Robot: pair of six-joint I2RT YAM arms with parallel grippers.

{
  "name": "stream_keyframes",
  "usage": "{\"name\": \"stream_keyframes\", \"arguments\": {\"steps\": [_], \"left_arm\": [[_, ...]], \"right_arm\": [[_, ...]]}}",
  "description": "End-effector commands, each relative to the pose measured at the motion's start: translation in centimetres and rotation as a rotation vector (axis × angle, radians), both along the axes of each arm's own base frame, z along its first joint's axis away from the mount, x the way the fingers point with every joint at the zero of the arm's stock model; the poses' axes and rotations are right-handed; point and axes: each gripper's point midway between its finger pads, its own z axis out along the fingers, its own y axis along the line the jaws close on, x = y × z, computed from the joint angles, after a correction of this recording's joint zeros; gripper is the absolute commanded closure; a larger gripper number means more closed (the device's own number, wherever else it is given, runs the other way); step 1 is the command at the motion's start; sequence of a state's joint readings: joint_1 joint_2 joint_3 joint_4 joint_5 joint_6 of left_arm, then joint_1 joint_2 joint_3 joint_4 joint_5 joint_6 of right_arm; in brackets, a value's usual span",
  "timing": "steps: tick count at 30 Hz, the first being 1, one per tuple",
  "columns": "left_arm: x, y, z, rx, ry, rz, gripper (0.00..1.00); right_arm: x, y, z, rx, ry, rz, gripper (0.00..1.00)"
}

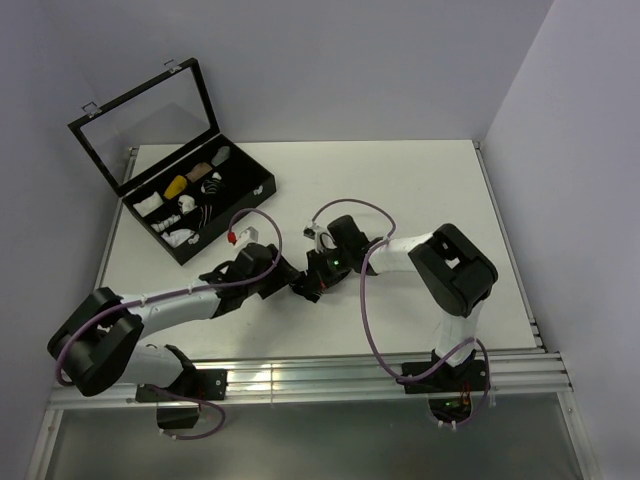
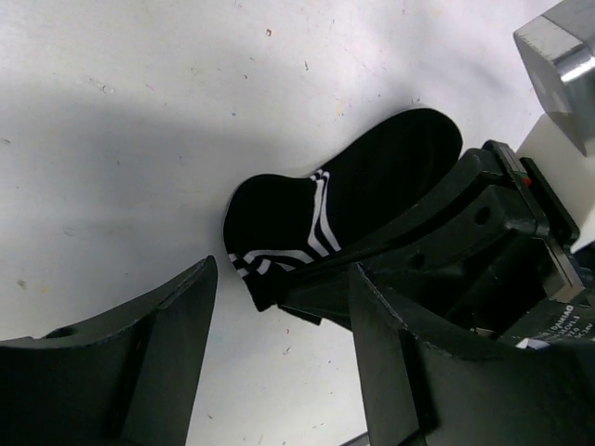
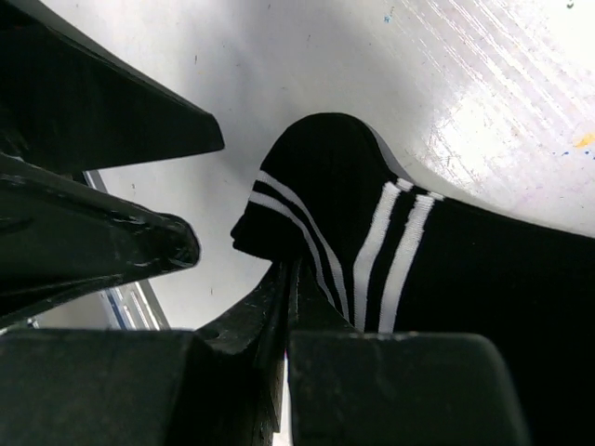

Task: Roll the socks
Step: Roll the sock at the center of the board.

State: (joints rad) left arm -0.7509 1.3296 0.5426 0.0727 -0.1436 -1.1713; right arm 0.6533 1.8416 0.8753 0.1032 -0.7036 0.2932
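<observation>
A black sock with thin white stripes [image 2: 363,190] lies on the white table, its striped cuff end toward me and folded over; I cannot tell whether a second sock lies under it. It also shows in the right wrist view [image 3: 465,269]. My right gripper [image 3: 294,271] is shut on the cuff edge, its closed fingers [image 2: 409,237] lying across the sock. My left gripper [image 2: 284,279] is open and empty, its two fingers astride bare table just short of the cuff. In the top view the two grippers, left [image 1: 283,279] and right [image 1: 306,286], meet at mid-table and hide the sock.
A black case [image 1: 262,189] with its clear lid raised [image 1: 150,110] stands at the back left and holds small white, yellow and tan rolled bundles [image 1: 178,187]. Cables loop above both wrists. The table's metal front rail [image 1: 300,375] runs along the near edge.
</observation>
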Motion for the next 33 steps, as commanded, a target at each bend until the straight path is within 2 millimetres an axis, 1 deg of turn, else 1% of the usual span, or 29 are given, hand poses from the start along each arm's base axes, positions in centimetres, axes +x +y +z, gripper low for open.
{"name": "stream_keyframes", "arguments": {"steps": [1,6,9,14,19,20,25,26,33], "left_arm": [[0.8,-1.7,1.3,-0.069,-0.001,0.010,0.36],[-0.1,-1.1,0.0,-0.038,0.042,0.022,0.38],[-0.3,-1.2,-0.2,-0.053,0.053,0.020,0.40],[-0.1,-2.0,-0.3,-0.058,0.069,0.009,0.44],[-0.2,-2.1,-0.9,-0.053,0.092,0.007,0.45],[-0.2,-2.1,-1.0,-0.055,0.096,0.013,0.48],[0.1,-2.4,-0.6,-0.067,0.093,0.020,0.54],[0.2,-2.4,-0.7,-0.066,0.096,0.022,0.57],[0.4,-2.9,-0.7,-0.064,0.107,0.017,0.65]], "right_arm": [[0.8,-0.1,-0.4,0.007,0.002,-0.020,1.00],[1.3,-0.3,-0.3,0.008,0.008,-0.029,1.00],[1.5,-0.2,-0.1,0.011,0.007,-0.028,1.00],[1.4,-0.2,-0.3,0.007,0.014,-0.027,1.00],[1.5,-0.2,-0.3,0.008,0.012,-0.028,1.00],[1.5,-0.1,-0.2,0.010,0.010,-0.029,1.00],[1.5,-0.2,-0.4,0.005,0.015,-0.030,1.00],[1.5,-0.2,-0.4,0.004,0.013,-0.030,1.00],[1.6,-0.2,-0.4,0.005,0.012,-0.030,1.00]]}}
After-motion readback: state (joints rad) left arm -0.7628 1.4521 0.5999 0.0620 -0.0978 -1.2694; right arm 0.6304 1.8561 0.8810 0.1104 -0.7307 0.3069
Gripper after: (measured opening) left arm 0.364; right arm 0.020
